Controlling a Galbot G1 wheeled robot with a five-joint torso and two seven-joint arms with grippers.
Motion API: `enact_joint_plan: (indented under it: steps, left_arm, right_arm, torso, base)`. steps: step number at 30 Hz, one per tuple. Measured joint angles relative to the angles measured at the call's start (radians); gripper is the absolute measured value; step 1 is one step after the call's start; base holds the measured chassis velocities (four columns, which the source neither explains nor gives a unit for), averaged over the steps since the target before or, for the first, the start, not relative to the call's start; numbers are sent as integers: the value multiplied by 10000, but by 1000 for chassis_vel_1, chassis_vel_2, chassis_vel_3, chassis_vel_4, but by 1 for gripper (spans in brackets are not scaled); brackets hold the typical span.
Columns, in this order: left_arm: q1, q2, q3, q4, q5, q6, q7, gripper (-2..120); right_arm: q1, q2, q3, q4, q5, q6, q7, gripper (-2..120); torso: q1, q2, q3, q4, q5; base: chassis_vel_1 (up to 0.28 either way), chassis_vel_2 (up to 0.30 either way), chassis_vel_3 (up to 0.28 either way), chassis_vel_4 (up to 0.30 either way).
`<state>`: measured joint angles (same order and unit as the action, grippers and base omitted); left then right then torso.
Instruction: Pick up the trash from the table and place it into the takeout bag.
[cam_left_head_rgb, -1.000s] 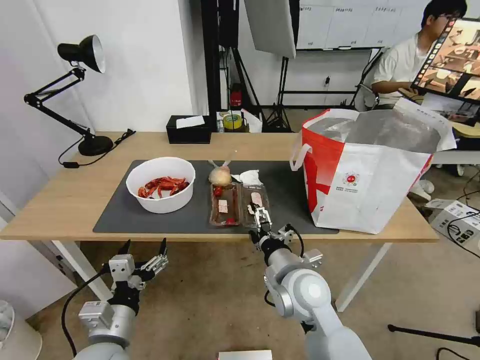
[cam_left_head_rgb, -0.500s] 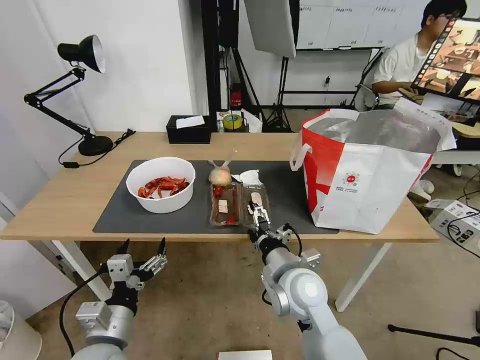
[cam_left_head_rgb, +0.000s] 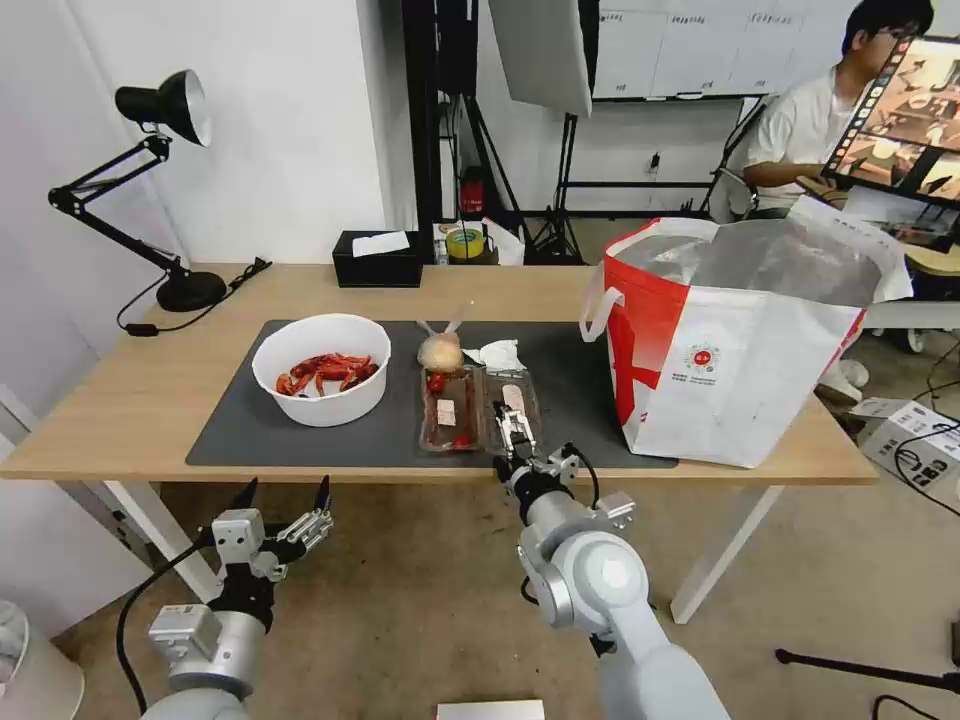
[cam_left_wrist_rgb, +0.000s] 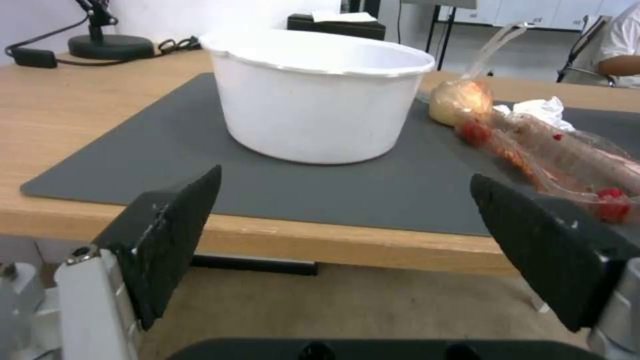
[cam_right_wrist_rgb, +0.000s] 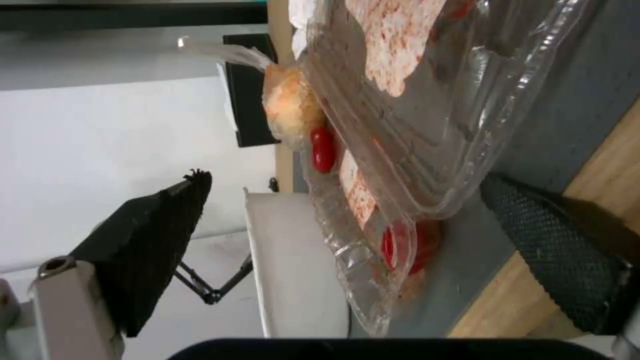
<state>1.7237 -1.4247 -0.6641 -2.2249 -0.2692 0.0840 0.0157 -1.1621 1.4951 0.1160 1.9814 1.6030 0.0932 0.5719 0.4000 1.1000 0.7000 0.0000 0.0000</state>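
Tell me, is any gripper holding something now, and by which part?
Nothing is held. The right gripper is open around the near edge of the plastic tray; the left gripper is open in front of the table.

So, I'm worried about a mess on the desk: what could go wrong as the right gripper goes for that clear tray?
The right gripper is open around the near edge of the clear hinged tray. That thin plastic may flex or slip when pinched. The tray is open and holds loose scraps, so tilting it could spill them on the mat. The knotted bag lies against its far end and might be dragged or pushed. The left gripper waits in front of the table edge.
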Motion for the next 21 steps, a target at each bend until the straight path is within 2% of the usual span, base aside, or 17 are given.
enact_joint_plan:
  steps: [21]
  left_arm:
    - [4,-4,28,33,-3,-23,0,100]
  right_arm:
    - [214,104,-6,-181,-320,-32,-49,100]
  torso:
    - [0,0,0,0,0]
  base:
    - [0,0,0,0]
